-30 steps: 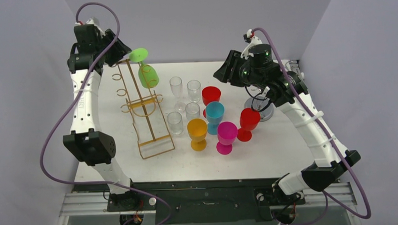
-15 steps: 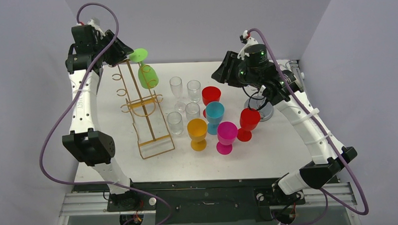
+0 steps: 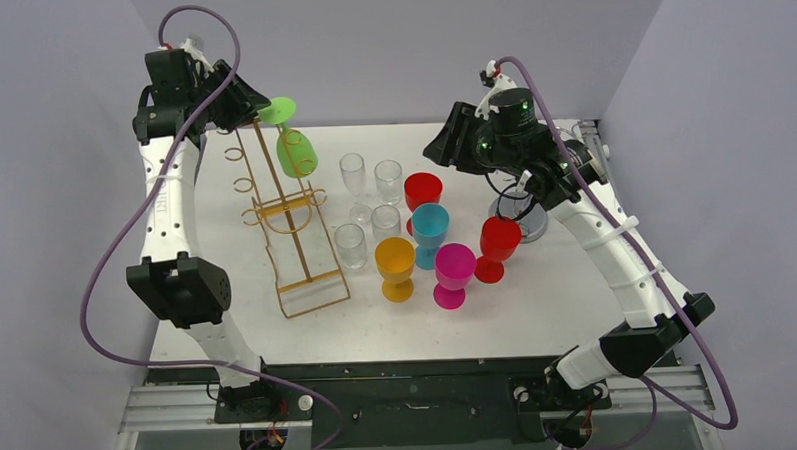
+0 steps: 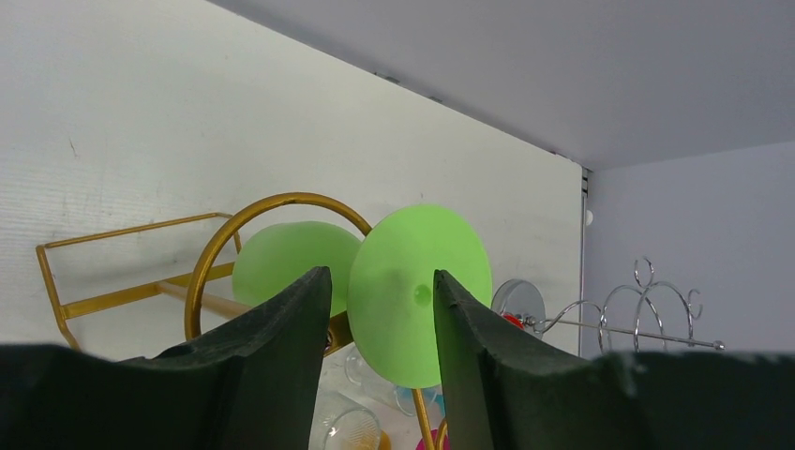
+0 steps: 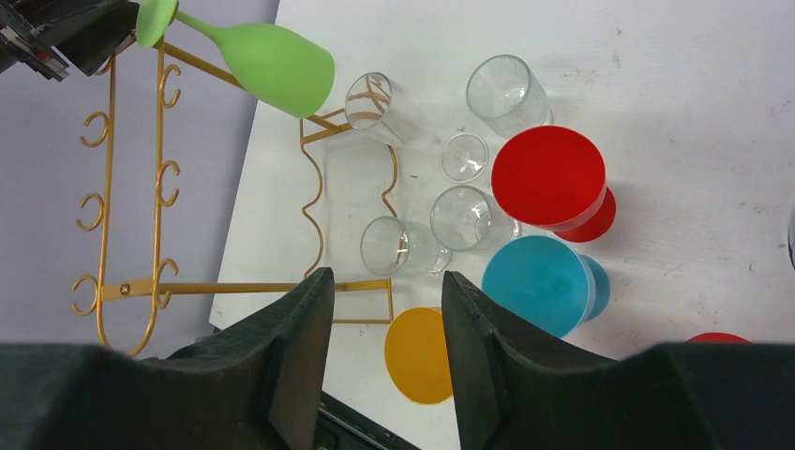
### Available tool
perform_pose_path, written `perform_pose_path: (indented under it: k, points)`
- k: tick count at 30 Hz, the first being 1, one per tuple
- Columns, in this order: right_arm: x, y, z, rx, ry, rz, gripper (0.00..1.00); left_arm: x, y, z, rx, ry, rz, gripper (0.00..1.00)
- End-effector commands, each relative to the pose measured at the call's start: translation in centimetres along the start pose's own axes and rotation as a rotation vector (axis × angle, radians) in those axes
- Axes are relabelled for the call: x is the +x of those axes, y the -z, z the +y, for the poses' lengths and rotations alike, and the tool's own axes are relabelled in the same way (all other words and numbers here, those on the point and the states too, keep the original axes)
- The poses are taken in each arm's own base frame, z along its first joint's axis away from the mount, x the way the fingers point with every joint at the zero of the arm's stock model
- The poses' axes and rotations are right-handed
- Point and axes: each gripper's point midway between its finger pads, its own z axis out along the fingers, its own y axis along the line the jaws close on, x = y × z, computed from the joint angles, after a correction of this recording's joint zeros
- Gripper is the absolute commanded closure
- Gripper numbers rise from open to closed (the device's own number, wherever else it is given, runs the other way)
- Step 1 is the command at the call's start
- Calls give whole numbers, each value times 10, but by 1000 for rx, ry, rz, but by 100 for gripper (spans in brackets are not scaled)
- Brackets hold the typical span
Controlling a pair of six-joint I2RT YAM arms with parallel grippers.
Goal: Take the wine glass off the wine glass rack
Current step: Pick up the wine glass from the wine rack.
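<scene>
1. Approach: left jaws have moved up to the foot of the green wine glass at upper left, narrowing slightly (spread, not yet pinching).
2. Glass hangs tilted on the gold rack, bowl lowermost.
3. Right jaws spread, empty, above the desk.
4. Judgement: grasp imminent, removal pending.

Looks like a robotics lab bench to me, not a real kitchen or bar. Plain lilac-grey walls box in a white table. Two white-and-black robot arms, left and right, are bolted to an aluminium rail at the near edge. Purple cables loop off them. The bright plastic goblets are grouped like test props.
</scene>
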Motion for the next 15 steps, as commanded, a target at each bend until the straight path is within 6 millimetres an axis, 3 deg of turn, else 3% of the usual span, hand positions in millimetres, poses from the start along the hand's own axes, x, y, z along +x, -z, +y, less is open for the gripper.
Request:
perform_pose_path:
  k: [1, 15]
  points:
    - [-11, 3, 15, -48, 11, -40, 58, -12, 8, -12, 48, -35, -23, 60]
    - [-12, 2, 15, -49, 13, -42, 58, -8, 3, -17, 92, -23, 12, 67]
